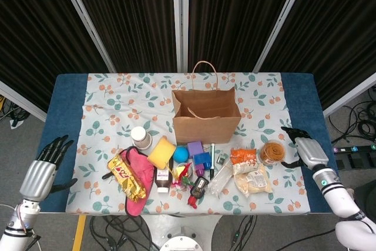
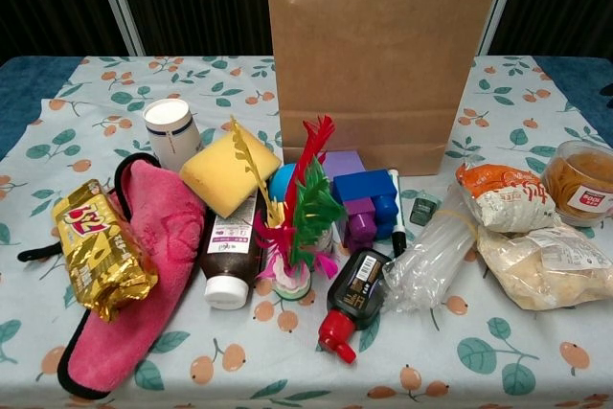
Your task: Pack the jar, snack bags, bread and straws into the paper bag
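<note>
The brown paper bag [image 1: 205, 113] [image 2: 383, 55] stands open and upright behind the pile of items. The jar [image 1: 272, 153] [image 2: 579, 179] sits at the right. Left of it lie the orange snack bag [image 1: 242, 156] [image 2: 500, 196], the bread bag [image 1: 252, 179] [image 2: 541, 265] and the clear bundle of straws [image 1: 220, 177] [image 2: 431, 261]. A gold snack bag [image 1: 126, 177] [image 2: 101, 246] lies at the left on a pink cloth. My right hand [image 1: 304, 148] hovers just right of the jar, fingers apart, holding nothing. My left hand [image 1: 44, 168] is empty and spread over the table's left edge.
The middle is crowded: pink cloth [image 2: 144, 265], yellow sponge [image 2: 225, 171], white cup [image 2: 170, 131], brown bottle [image 2: 232, 256], feather toy [image 2: 299, 213], purple and blue blocks [image 2: 362, 196], a black bottle with red cap [image 2: 350, 299] and a marker [image 1: 212, 160].
</note>
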`<state>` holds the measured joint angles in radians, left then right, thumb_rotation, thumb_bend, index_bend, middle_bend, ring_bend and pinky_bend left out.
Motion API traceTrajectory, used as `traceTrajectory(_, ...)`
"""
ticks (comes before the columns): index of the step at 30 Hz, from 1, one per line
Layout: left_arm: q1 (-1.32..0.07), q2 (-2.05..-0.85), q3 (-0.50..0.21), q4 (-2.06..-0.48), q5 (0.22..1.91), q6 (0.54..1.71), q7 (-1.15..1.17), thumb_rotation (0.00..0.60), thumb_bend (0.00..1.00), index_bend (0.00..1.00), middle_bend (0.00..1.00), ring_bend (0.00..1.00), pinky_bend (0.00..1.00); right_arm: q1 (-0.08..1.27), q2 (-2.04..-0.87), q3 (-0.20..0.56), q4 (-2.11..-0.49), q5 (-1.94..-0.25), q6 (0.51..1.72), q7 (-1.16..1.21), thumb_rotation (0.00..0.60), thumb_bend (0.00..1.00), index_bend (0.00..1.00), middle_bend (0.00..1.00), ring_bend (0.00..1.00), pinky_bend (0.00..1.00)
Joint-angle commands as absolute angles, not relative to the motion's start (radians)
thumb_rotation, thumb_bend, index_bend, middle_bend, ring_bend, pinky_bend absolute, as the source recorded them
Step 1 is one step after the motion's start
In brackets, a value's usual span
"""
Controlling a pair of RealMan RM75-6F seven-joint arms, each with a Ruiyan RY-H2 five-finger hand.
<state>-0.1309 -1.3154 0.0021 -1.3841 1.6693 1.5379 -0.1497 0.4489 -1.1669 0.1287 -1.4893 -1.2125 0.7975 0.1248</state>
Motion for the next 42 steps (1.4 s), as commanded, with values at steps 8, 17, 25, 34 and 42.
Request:
traceTrajectory(8,-0.139,-1.322,-0.005,-1.365,1.637,1.519,-0.174,0.600,0.02,0.08,0.13,0.03,0.16,0.535,-1.234,0.105,-1.451,-1.088,0.700,-0.052,0.600,0.08,0.04,0.12,0.00,0.00)
traceTrajectory(17,-0.161,-1.336,-0.015,-1.348,1.622,1.495,-0.181,0.600,0.02,0.08,0.13,0.03,0.16,0.575,-1.276,0.093,-1.418,-1.016,0.684,-0.119,0.600,0.10,0.14,0.19,0.03,0.00)
traceTrajectory(25,-0.171,-1.346,-0.018,-1.341,1.609,1.482,-0.187,0.600,0.02,0.08,0.13,0.03,0.16,0.582,-1.295,0.094,-1.417,-1.012,0.721,-0.133,0.600,0.15,0.32,0.31,0.14,0.06)
traceTrajectory(34,-0.172,-1.347,-0.012,-1.344,1.609,1.484,-0.191,0.600,0.02,0.08,0.13,0.03,0.16,0.554,-1.195,0.126,-1.532,-1.054,0.832,-0.113,0.600,0.16,0.35,0.32,0.16,0.09)
traceTrajectory(42,-0.187,-1.353,-0.009,-1.352,1.621,1.476,-0.188,0.600,0.02,0.08,0.13,0.03,0.16,0.511,-0.950,0.232,-1.797,-1.124,1.013,-0.064,0.600,0.16,0.36,0.33,0.17,0.10)
